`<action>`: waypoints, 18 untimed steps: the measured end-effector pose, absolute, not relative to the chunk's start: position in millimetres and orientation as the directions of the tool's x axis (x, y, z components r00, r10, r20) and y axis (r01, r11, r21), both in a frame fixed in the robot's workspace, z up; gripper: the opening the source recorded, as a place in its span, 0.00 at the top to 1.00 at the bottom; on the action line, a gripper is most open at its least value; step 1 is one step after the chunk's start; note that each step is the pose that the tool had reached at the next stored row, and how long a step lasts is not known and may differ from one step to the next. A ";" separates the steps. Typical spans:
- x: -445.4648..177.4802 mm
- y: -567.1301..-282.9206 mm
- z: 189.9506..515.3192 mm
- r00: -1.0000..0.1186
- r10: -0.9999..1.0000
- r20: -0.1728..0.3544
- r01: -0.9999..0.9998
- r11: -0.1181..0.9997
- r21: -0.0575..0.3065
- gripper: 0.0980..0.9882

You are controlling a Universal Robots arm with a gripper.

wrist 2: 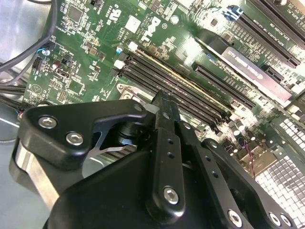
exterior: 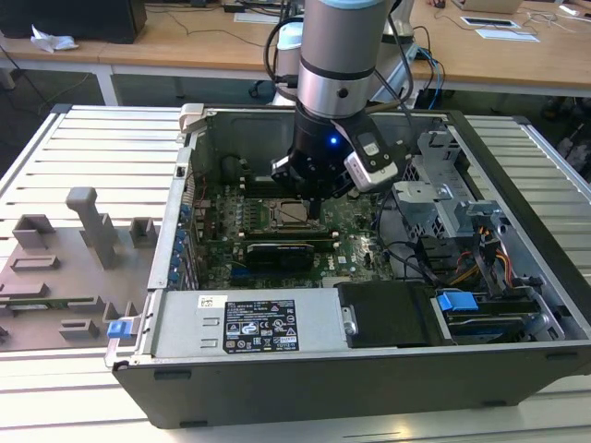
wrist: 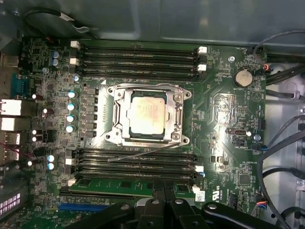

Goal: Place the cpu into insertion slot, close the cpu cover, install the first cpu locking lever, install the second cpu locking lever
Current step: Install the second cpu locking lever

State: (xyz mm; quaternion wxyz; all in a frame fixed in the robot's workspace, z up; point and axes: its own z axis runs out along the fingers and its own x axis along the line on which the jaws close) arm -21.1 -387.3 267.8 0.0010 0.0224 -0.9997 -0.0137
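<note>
Below, each entry tells you what a view shows.

Gripper: the gripper (wrist 2: pixel 164 102) hangs over the motherboard (wrist: pixel 228 124) inside the open computer case (exterior: pixel 305 378). In the second wrist view you see its black fingers (wrist 2: pixel 165 143) drawn together to one narrow tip, shut with nothing between them.

Cpu: in the first wrist view the cpu (wrist: pixel 146 115) lies flat in the insertion slot (wrist: pixel 112 113), its pale metal top showing. In the exterior view you find it as a small pale square (exterior: pixel 292 214) just beside the gripper body.

Cpu cover: the cpu cover (wrist: pixel 177 116) lies down around the chip, framing it.

Lever: a thin metal lever (wrist: pixel 143 155) slants across the memory slots (wrist: pixel 136 164) near the socket. Whether it is latched you cannot tell.

Hidden: in the second wrist view the gripper's black body covers the socket. In the exterior view the arm (exterior: pixel 340 55) is cut off by the frame edge.
</note>
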 end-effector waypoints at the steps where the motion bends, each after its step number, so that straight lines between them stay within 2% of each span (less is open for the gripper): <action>1: -21.1 -387.3 266.7 -0.999 -0.045 0.001 -0.045 0.999 0.028 0.99; 18: -21.0 -387.3 252.1 -0.999 -0.045 0.001 -0.045 0.999 0.028 0.99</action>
